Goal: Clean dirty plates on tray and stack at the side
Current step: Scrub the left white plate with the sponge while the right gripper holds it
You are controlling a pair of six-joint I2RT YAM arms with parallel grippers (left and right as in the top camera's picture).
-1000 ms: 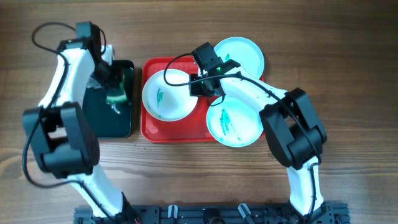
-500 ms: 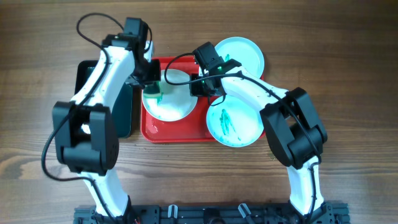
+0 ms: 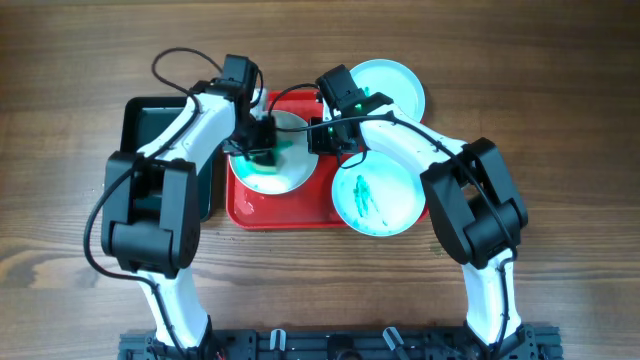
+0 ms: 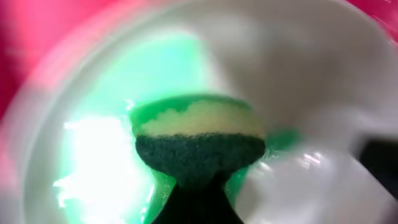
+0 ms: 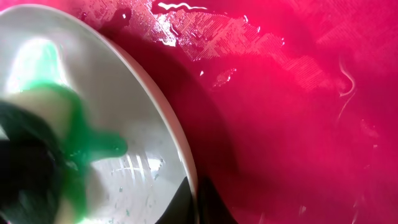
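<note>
We look down on a wooden table (image 3: 520, 60) with two robot arms reaching in from its near edge. Near the middle lies the red tray (image 3: 285, 212), and just to its left is a dark tray (image 3: 145, 125). The cream-white plate (image 3: 292, 172) sits in the left half of the red tray, wet with green smears. The far cyan plate (image 3: 390, 85) overlaps the red tray's far right corner. The near cyan plate (image 3: 378, 195), streaked with green, overlaps its near right corner. The left gripper (image 3: 262, 142) is clamped on a sponge (image 4: 198, 137), which is yellow with a dark green scouring face and is pressed into the cream-white plate. The right gripper (image 5: 194, 198) pinches that plate's right rim between its fingers.
</note>
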